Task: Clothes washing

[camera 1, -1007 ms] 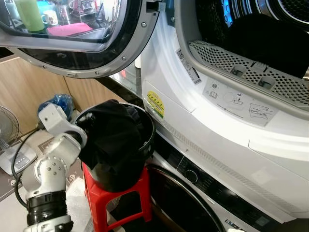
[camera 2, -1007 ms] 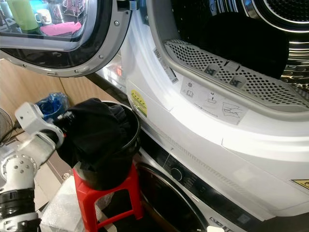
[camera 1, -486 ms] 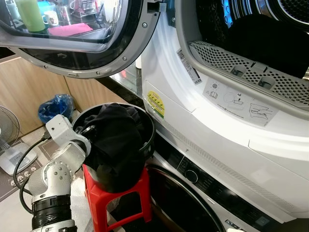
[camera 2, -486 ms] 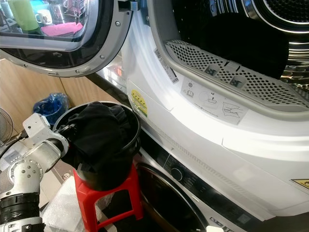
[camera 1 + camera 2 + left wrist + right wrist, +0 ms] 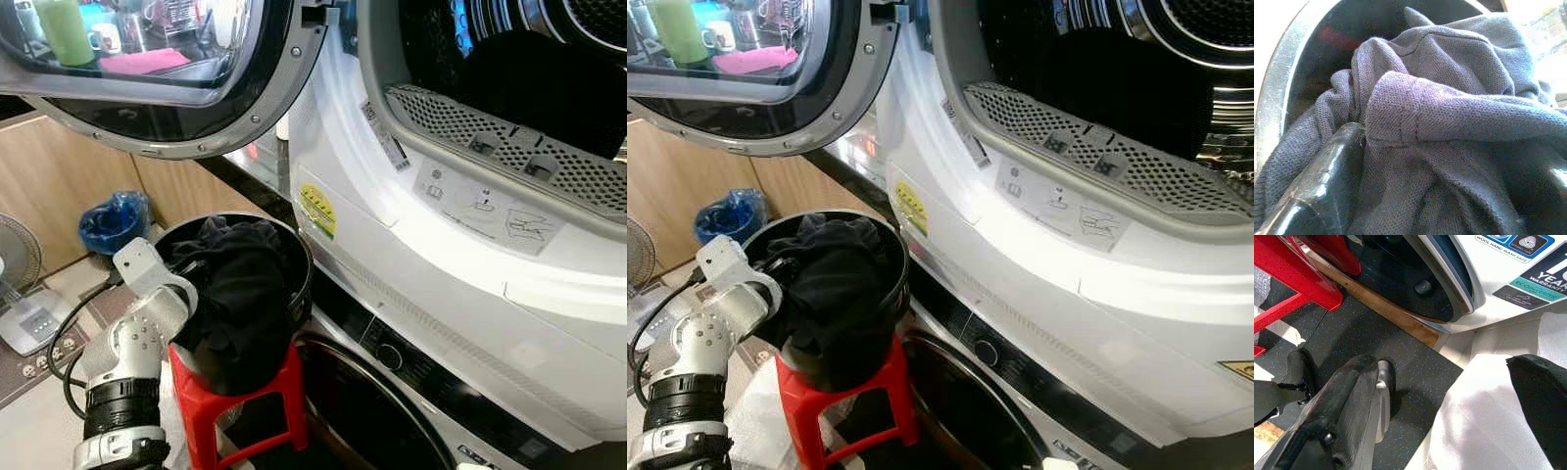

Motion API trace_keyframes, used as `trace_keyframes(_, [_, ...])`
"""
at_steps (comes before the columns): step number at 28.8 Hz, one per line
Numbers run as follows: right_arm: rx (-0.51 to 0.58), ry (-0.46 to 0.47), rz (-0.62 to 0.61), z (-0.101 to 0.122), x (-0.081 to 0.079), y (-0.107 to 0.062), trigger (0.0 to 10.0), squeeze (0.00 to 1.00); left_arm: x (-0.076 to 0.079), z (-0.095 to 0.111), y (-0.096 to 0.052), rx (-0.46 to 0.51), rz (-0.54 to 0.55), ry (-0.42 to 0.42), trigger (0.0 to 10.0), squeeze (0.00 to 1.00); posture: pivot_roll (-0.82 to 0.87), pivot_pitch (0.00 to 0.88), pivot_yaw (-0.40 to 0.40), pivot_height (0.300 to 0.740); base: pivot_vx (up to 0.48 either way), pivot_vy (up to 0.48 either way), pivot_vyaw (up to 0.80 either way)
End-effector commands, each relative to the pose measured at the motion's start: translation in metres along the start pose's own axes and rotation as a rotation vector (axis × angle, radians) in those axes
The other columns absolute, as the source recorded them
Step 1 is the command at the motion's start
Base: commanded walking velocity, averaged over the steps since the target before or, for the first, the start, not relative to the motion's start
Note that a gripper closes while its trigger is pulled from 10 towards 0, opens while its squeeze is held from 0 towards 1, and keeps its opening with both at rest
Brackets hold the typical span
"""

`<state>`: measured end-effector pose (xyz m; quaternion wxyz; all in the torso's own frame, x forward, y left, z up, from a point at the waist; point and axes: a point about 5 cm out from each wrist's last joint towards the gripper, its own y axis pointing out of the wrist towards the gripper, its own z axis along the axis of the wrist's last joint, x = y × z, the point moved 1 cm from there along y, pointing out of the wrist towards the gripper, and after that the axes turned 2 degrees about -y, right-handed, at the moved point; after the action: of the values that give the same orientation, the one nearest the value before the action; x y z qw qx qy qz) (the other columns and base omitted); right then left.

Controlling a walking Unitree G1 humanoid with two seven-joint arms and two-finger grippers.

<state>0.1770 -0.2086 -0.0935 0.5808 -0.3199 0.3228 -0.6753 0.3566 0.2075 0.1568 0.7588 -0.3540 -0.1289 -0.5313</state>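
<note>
Left wrist view shows the left pincer [image 5: 1415, 196] clamped on dark clothes [image 5: 240, 284] inside the black bucket [image 5: 299, 269]. It grips them, probably to lift them into the open dryer [image 5: 470, 225]. Right pincer [image 5: 1449, 411] hangs apart.

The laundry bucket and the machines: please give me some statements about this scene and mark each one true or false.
1. The black bucket stands on a red stool. True.
2. The bucket is empty. False: dark clothes fill it and hang over its rim.
3. The left gripper is among the clothes in the bucket. True.
4. The upper machine's door is closed. False: it stands open.
5. The right gripper is inside the upper drum. False: it hangs low near the floor.
</note>
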Motion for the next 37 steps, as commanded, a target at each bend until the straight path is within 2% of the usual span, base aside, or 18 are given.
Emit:
trace_keyframes(1, [-0.024,-0.01,-0.003,-0.007,0.002,-0.001,10.0,0.0,-0.005,-0.009,0.004,-0.043,0.023,0.008,0.0,0.0,0.04,0.119,-0.037,0.74,0.0,0.0,0.0])
trace_keyframes(19, [-0.032,-0.033,0.008,-0.008,0.001,-0.001,10.0,0.0,-0.006,-0.025,0.009,-0.104,0.022,0.009,0.0,0.0,0.03,0.12,-0.041,0.74,0.0,0.0,0.0])
trace_keyframes(37, [-0.032,-0.041,0.009,-0.007,0.001,-0.001,10.0,0.0,-0.004,-0.029,0.008,-0.111,0.005,-0.006,0.0,0.0,0.03,0.116,-0.041,0.74,0.0,0.0,0.0])
